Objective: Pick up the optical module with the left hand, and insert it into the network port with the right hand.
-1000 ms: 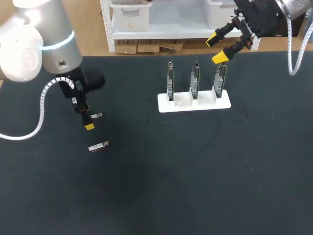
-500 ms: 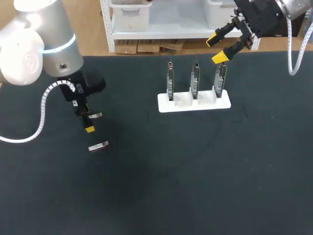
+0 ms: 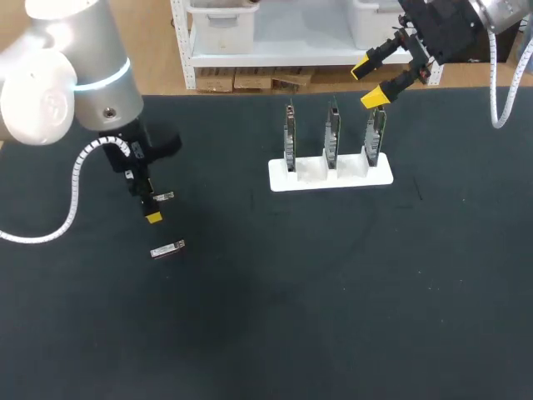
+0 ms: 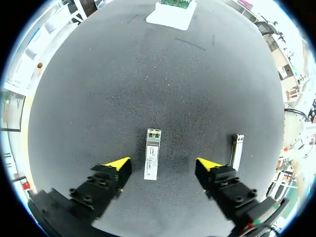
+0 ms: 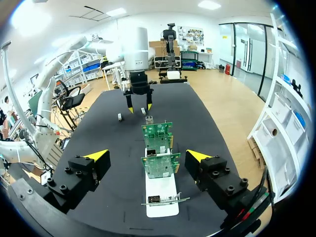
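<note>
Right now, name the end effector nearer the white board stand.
Right. The right end effector hangs by the white stand's rightmost board; the left end effector is far off, above an optical module.

A stand [image 3: 331,177] sits on the table [image 3: 333,300] at its far middle, a little to the right. It holds three upright network cards [image 3: 332,137] in a left-to-right row. Well apart, on the left, lie two optical modules: one optical module [image 4: 152,160] farther back, a second optical module [image 4: 237,150] nearer. The left gripper [image 4: 163,165] hangs over the farther one, which lies between its spread fingers, touching neither. The right gripper [image 3: 367,83], fingers apart, hangs above and behind the rightmost card.
</note>
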Tool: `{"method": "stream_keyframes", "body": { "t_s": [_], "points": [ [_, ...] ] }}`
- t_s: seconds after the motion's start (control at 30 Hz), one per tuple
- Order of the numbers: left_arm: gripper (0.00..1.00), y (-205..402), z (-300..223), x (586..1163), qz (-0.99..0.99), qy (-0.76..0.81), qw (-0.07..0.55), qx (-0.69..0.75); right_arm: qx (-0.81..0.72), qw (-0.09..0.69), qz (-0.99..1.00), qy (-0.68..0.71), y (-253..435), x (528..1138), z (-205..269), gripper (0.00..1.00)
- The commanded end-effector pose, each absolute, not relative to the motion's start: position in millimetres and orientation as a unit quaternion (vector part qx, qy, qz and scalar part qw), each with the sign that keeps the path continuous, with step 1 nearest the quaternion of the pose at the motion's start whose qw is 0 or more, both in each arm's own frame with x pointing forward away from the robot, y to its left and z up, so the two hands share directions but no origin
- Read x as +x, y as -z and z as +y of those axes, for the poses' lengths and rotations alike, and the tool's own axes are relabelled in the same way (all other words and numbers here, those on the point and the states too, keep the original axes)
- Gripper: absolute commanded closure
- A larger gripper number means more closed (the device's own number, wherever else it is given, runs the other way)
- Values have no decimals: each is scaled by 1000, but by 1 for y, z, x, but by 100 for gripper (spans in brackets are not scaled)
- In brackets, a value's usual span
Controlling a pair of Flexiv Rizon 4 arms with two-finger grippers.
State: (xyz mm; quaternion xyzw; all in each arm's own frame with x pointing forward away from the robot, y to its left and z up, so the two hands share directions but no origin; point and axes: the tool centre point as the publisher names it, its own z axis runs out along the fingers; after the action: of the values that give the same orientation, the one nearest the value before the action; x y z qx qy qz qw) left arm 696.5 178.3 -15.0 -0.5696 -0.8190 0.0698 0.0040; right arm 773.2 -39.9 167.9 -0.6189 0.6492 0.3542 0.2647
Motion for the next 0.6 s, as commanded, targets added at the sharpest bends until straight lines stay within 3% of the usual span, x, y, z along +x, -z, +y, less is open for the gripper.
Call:
{"method": "stream_keyframes", "body": {
  "t_s": [0.03, 0.6],
  "points": [
    [100, 17, 179, 698, -820, -72, 6, -568, -619, 266, 650, -353, -168, 772, -40, 0],
    [100, 17, 181, 695, -827, -76, 6, -557, -619, 266, 650, -353, -168, 772, -40, 0]
  ]
}}
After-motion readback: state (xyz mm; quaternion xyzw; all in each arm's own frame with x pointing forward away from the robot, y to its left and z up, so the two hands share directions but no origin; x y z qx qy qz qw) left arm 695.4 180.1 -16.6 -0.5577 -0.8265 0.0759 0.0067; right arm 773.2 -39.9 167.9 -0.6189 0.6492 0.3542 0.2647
